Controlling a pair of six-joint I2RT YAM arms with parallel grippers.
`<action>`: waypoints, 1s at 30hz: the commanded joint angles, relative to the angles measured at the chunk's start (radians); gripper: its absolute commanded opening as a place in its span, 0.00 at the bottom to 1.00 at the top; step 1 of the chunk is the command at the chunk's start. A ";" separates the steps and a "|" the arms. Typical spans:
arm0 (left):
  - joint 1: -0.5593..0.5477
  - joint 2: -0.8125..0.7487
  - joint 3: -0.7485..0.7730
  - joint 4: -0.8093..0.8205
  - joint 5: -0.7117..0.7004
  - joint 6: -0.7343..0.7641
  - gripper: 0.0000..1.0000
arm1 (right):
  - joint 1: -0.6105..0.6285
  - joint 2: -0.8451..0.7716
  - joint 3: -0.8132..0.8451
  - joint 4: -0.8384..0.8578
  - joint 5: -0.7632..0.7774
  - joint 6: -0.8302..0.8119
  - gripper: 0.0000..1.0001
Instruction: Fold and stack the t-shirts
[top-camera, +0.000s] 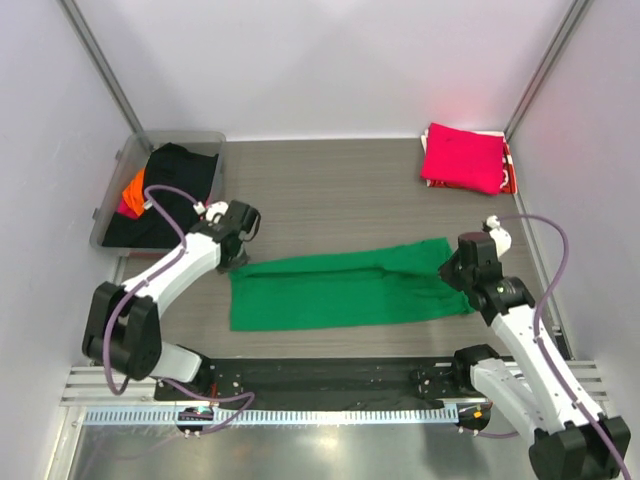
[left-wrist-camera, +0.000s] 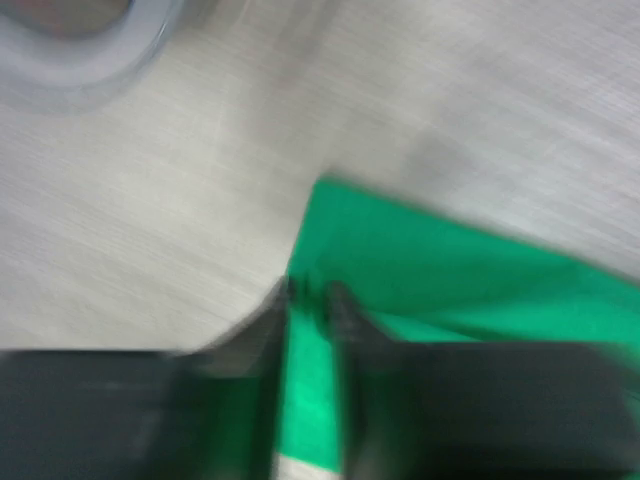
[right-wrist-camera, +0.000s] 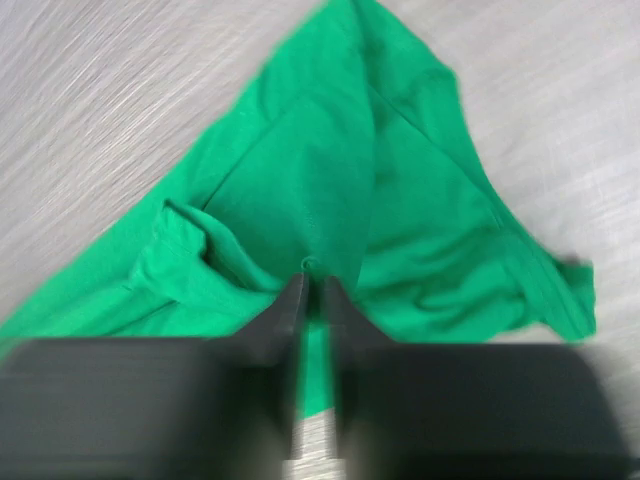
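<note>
Well beyond the left jaws, off to their left: clear tub (top-camera: 112, 195) holding a black t-shirt (top-camera: 180, 170) and an orange t-shirt (top-camera: 133, 188).

Left gripper (top-camera: 236, 262) is at the far-left corner of the green t-shirt (top-camera: 340, 290). The wrist view is blurred. The jaws are a sliver apart with green in the gap, and we cannot tell whether they pinch it or are free of it.

The green shirt lies on the table (top-camera: 330, 190), stretched between the two sets of jaws. We read the step as a lengthwise fold, one long edge carried over to the other. To do it well, catch every layer at each end, lift evenly, keep the band taut from jaw to jaw, and land edge on edge.

Its long axis runs from the left jaws to the right jaws. The right end sits slightly farther from the bases and looks rumpled, and we judge the sleeves and shoulders to be there.

Right gripper (right-wrist-camera: 312, 290): jaws nearly together, clamped on a ridge of green tented up at the tips.

Well beyond the right jaws: magenta t-shirt (top-camera: 460, 158), folded.
</note>
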 joint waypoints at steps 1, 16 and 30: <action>-0.002 -0.120 -0.105 -0.023 -0.034 -0.103 0.43 | 0.003 -0.114 -0.068 -0.012 0.073 0.191 0.28; -0.011 -0.226 -0.067 -0.032 0.032 -0.074 0.64 | 0.025 0.453 0.192 0.264 -0.327 -0.049 0.67; -0.015 -0.378 -0.155 -0.063 0.013 -0.046 0.64 | 0.110 0.644 0.087 0.389 -0.344 -0.086 0.48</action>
